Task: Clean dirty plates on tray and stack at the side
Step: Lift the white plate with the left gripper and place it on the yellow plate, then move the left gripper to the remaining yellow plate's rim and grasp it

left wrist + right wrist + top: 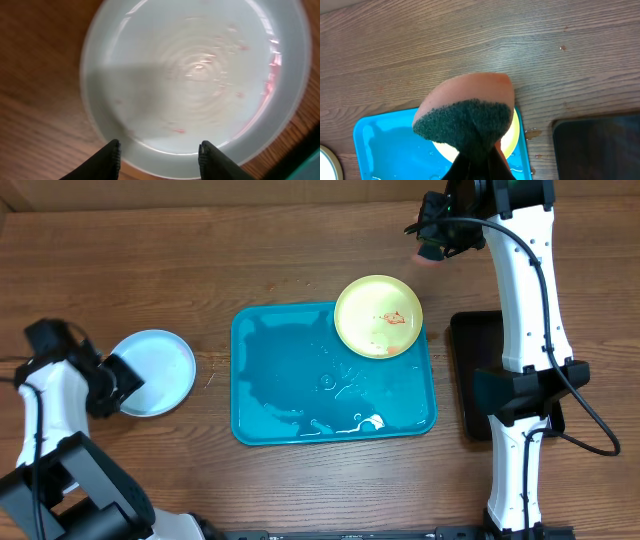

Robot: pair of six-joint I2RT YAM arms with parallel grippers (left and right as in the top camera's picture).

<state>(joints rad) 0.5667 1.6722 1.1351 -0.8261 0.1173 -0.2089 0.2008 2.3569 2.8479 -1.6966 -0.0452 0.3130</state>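
The left gripper (159, 160) is loose, fingers apart at the rim of the pale plate (158, 370), on the table (300, 240) left of the tray (280, 380). The right gripper (477, 167) pinches a sponge (465, 107), which hides most of the yellow plate (378, 315) on the tray's corner.

The wooden table (300, 240) bears a turquoise tray (280, 380), 1 whitish plate (162, 362) and a black tray (468, 345).

Both arms (520, 290) have white links, black joints and black cables (590, 420); pincer fingers (107, 162) seem matte black.
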